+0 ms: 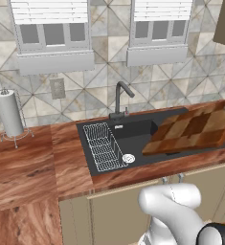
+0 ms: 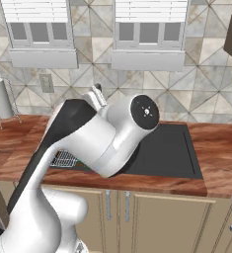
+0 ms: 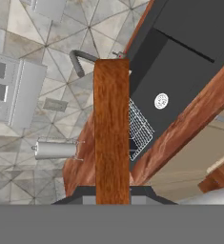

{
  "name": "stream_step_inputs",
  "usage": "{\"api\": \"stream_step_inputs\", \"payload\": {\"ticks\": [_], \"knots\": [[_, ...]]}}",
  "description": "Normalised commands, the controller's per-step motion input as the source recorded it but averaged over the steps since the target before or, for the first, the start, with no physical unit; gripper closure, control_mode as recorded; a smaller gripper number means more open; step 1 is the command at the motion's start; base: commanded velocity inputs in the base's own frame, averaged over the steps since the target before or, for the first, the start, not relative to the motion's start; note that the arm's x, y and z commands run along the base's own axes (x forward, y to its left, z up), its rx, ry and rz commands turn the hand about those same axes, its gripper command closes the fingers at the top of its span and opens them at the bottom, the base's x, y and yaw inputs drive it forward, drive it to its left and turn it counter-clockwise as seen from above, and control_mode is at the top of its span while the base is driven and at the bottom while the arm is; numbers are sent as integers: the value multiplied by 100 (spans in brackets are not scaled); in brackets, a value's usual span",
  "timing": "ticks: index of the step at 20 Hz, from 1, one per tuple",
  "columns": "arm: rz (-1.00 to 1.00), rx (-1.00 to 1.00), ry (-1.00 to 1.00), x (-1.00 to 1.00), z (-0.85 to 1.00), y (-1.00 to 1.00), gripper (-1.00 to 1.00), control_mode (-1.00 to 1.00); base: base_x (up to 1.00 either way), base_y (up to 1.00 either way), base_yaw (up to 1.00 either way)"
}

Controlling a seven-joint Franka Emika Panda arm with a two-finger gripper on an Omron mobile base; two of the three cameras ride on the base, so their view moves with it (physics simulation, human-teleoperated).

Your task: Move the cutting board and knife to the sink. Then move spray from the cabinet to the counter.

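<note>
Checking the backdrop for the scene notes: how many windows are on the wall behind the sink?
2. One window sits on the tiled wall up and left of the faucet; the other window is up and right of it. More could lie outside the frames.
</note>
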Motion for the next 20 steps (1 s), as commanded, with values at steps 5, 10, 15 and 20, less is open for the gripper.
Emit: {"api": "stream_step_inputs", "payload": {"ticks": [5,10,15,20], "knots": [[-1,-11,-7,56,-18,17,100,-100,0,0,0],[-5,-8,-1,58,-15,9,100,-100,0,0,0],[4,3,12,38,-1,-7,100,-100,0,0,0],[21,5,13,32,0,-25,100,-100,0,0,0]]}}
